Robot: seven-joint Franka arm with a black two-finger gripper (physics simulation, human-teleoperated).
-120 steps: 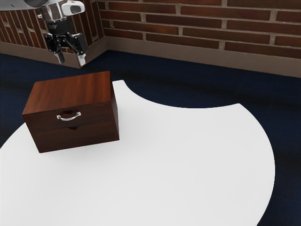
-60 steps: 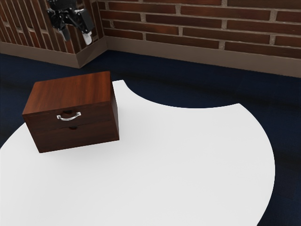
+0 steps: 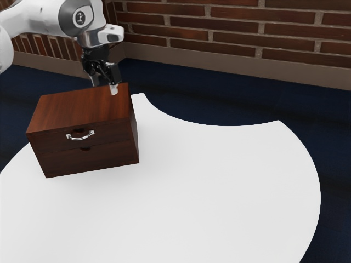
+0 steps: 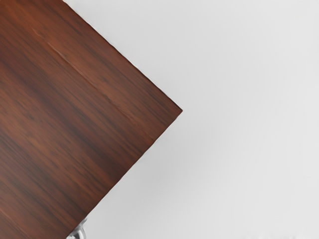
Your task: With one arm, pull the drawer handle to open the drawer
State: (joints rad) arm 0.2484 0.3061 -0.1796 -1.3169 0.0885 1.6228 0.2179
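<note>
The gripper (image 3: 107, 82) hangs well above the cabinet (image 3: 82, 109) top, near its front right corner; whether it is released or clenched, I cannot tell. The drawer handle (image 3: 80, 134) sits on the front face, in the upper part and about midway across. Its long axis runs level along that face.

No legible text, label, brand, number or sign. Small dark mark on the grey joint cap (image 3: 80, 16) of the arm (image 3: 33, 19), at 11 o'clock in the exterior view: too small to read. Cabinet (image 3: 82, 109), bench (image 3: 219, 192) and brick wall (image 3: 247, 33): unmarked.
</note>
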